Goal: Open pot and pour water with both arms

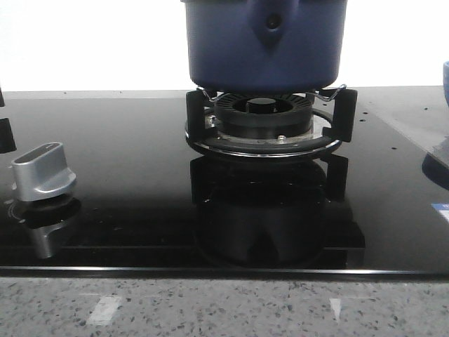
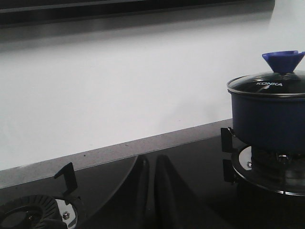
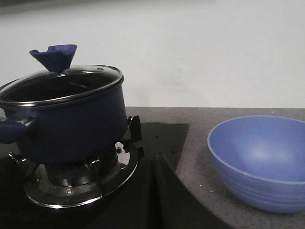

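The dark navy pot [image 1: 265,42] stands on the burner grate [image 1: 263,119] at the back centre, its teardrop bracket [image 1: 272,24] facing me. A glass lid with a blue knob [image 2: 283,61] lies shut on the pot [image 2: 267,119]. The right wrist view shows the pot [image 3: 71,124], the lid knob [image 3: 55,56] and a stub handle [image 3: 12,130]. My left gripper [image 2: 151,162] is shut and empty, low over the black hob, left of the pot. My right gripper [image 3: 157,160] is shut and empty, between the pot and the blue bowl [image 3: 259,162]. Neither gripper shows in the front view.
A silver control knob [image 1: 43,170] stands on the glossy black hob at the front left. A second burner [image 2: 28,214] lies to the left of my left gripper. The bowl's edge [image 1: 445,74] shows at the far right on the grey speckled counter [image 1: 210,309].
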Action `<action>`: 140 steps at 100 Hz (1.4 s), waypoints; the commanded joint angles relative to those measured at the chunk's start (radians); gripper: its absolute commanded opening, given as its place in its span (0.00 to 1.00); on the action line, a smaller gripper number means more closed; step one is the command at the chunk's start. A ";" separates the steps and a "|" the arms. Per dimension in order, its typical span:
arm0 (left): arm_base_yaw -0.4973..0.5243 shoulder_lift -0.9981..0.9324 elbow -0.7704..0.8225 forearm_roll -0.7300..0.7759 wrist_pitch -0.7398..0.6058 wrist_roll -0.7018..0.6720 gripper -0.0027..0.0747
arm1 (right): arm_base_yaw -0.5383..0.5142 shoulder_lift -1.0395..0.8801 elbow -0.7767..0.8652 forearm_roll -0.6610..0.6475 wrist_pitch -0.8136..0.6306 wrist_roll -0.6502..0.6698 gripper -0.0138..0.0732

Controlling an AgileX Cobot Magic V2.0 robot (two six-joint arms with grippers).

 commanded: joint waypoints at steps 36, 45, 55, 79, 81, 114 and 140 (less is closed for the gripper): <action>-0.004 0.008 -0.036 0.030 -0.107 -0.207 0.01 | 0.002 0.005 -0.027 0.009 -0.047 -0.009 0.10; -0.004 0.008 -0.056 0.322 -0.154 -0.531 0.01 | 0.002 0.005 -0.027 0.009 -0.047 -0.009 0.10; -0.006 0.008 -0.067 0.835 -0.221 -1.050 0.01 | 0.002 0.005 -0.027 0.009 -0.047 -0.009 0.10; -0.063 -0.024 0.049 1.607 -0.443 -1.891 0.01 | 0.002 0.005 -0.027 0.009 -0.047 -0.009 0.10; -0.068 -0.036 0.065 1.633 -0.458 -1.909 0.01 | 0.002 0.005 -0.027 0.009 -0.047 -0.009 0.10; -0.094 -0.253 0.276 1.660 -0.479 -1.914 0.01 | 0.002 0.005 -0.027 0.009 -0.047 -0.009 0.10; -0.074 -0.306 0.276 1.663 -0.401 -1.910 0.01 | 0.002 0.005 -0.027 0.009 -0.048 -0.009 0.10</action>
